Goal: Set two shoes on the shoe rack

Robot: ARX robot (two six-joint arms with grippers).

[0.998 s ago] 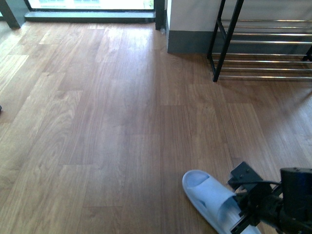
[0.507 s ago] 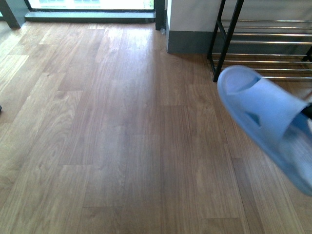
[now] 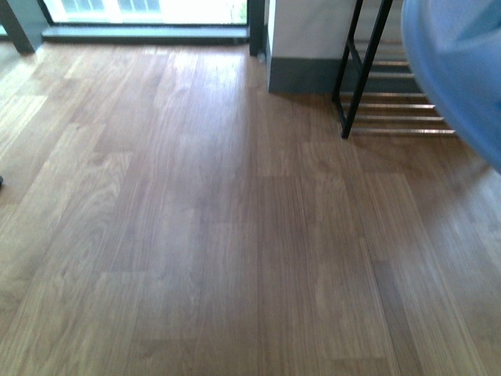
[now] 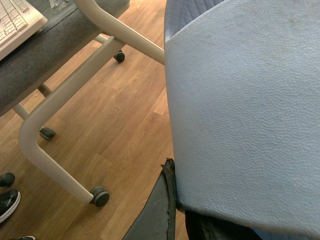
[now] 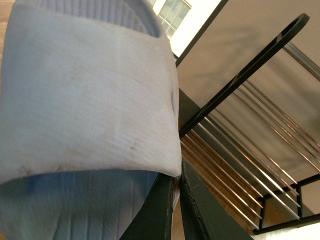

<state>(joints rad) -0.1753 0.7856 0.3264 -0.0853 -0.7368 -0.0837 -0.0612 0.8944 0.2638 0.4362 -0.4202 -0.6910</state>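
While the right pincer is clamping a slide for placing, the rack just beyond it, the left pincer is clamping a second slide; next is needing level lowering onto the rack.

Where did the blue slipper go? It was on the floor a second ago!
The right gripper lifted the pale blue slide off the wooden floor. It rose toward the upper right and is now blurred in front of the shoe rack. Rack and floor stayed as they were.
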